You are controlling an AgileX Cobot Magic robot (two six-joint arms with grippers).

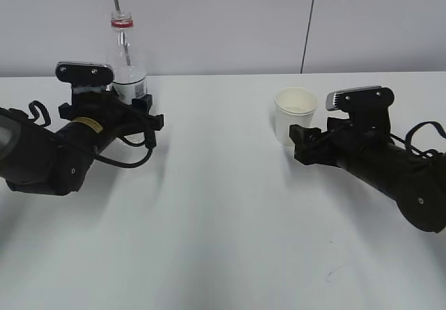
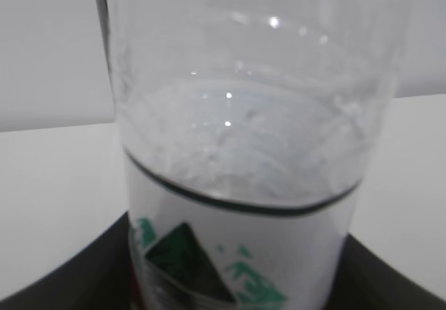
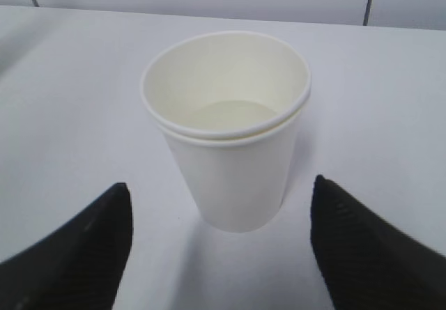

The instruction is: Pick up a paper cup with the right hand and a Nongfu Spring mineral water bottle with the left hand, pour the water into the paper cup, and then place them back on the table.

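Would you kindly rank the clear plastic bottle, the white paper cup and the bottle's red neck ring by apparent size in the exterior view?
1. Clear plastic bottle, partly hidden
2. White paper cup
3. Red neck ring

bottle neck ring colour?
Red. The neck ring of the Nongfu Spring mineral water bottle shows best in the exterior view.

— Where do your cameras sit?
— Your exterior view looks down at a slant across the table [image 1: 223, 226] toward the wall. Your left wrist view presses close on the Nongfu Spring mineral water bottle [image 2: 244, 150], also in the exterior. Your right wrist view faces the paper cup [image 3: 226, 125] nearby, likewise shared.
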